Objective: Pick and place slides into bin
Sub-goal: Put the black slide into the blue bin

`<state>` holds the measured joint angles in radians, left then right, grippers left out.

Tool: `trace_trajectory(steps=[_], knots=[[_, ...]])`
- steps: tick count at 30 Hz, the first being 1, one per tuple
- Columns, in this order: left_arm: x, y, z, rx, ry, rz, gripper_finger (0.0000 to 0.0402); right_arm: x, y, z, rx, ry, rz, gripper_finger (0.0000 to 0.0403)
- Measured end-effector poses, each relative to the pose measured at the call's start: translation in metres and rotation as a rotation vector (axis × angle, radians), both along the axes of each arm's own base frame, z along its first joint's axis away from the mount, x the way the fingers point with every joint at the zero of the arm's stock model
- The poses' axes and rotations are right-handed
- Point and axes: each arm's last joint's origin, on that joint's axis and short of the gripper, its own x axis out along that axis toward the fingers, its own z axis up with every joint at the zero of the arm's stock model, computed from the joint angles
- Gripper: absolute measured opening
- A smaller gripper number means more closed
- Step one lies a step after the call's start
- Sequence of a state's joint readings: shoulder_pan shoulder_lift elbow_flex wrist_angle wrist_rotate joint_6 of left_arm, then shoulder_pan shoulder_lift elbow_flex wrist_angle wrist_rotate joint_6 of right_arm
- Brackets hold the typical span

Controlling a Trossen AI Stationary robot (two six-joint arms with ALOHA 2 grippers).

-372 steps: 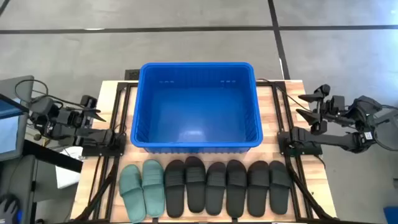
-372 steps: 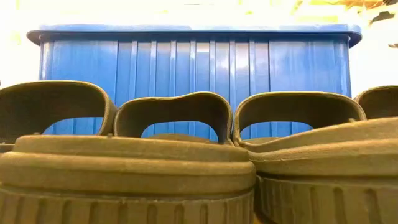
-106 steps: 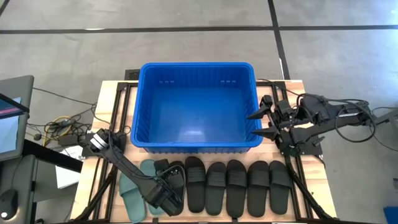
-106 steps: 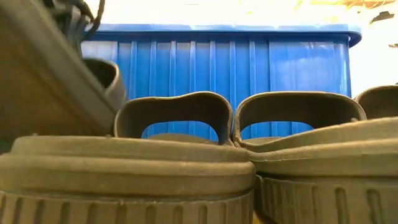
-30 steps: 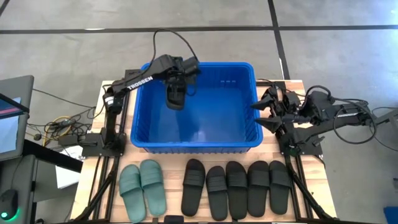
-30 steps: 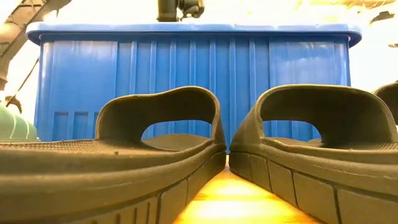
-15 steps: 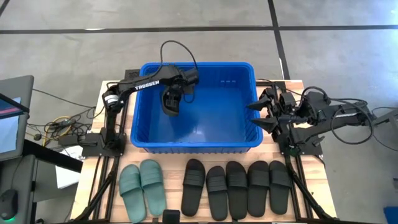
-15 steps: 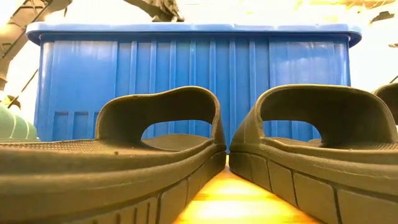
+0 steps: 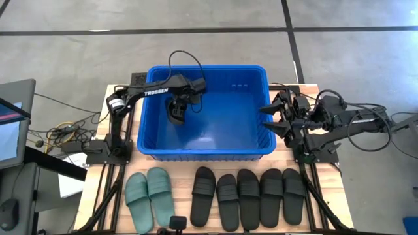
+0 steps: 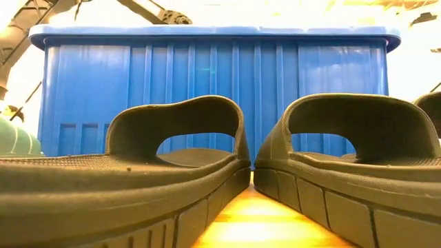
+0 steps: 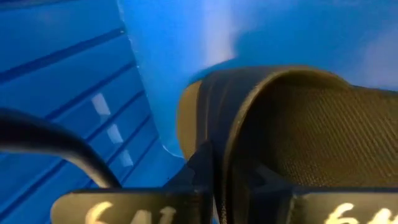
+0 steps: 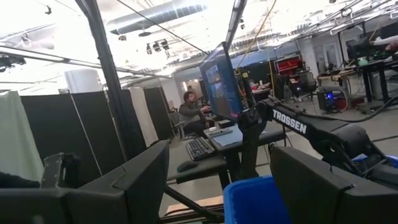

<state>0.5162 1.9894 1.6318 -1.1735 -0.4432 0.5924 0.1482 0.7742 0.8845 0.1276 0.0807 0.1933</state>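
While you look down from above, you see the left gripper [image 9: 176, 112] low inside the bin [image 9: 208, 73], near its left wall, clamped on one black slide [image 11: 298, 130]. That slide hangs over the blue floor — it is not let go yet, so you cannot count it as done. No other slide shows lying in the bin.

Seven slides wait in a row on the table [image 9: 326, 189] in front of the bin. You have two green slides [image 9: 149, 197] at the left end and five black slides [image 9: 248, 196] beside them, with a small gap between the two groups. So most of the job is left for you.

The right gripper [image 9: 275, 117] waits above the bin's right wall, fingers spread wide and holding nothing.

The table top is light wood with black rails down each side, standing on a grey floor. A screen sits off to the left with some cables — and far back in the room, a person [image 12: 189, 111] sits at a desk with a keyboard.
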Motion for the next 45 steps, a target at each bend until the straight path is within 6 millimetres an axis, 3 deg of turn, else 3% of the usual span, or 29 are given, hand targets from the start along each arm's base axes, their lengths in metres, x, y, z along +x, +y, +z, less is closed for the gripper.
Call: trace_trajectory(steps=[11,17,34,41,45], knots=[[0.002,0.006,0.001,0.072,0.011,-0.041,0.0000,0.000,0.000,0.000,0.001,0.000,0.000,0.0265],[0.006,0.012,0.009,0.160,-0.085,-0.002,0.0000,0.000,0.000,0.000,0.000,0.005,-0.001,0.0265],[-0.011,0.025,0.012,0.107,-0.042,0.014,0.0000,0.000,0.000,-0.002,0.007,0.020,-0.002,0.0265],[-0.027,0.024,-0.012,0.052,0.035,0.022,0.0000,0.000,0.000,-0.002,0.014,0.023,0.000,0.0265],[-0.034,0.016,-0.023,0.051,-0.013,0.021,0.0000,0.000,0.000,-0.002,0.015,0.024,-0.006,0.0265]])
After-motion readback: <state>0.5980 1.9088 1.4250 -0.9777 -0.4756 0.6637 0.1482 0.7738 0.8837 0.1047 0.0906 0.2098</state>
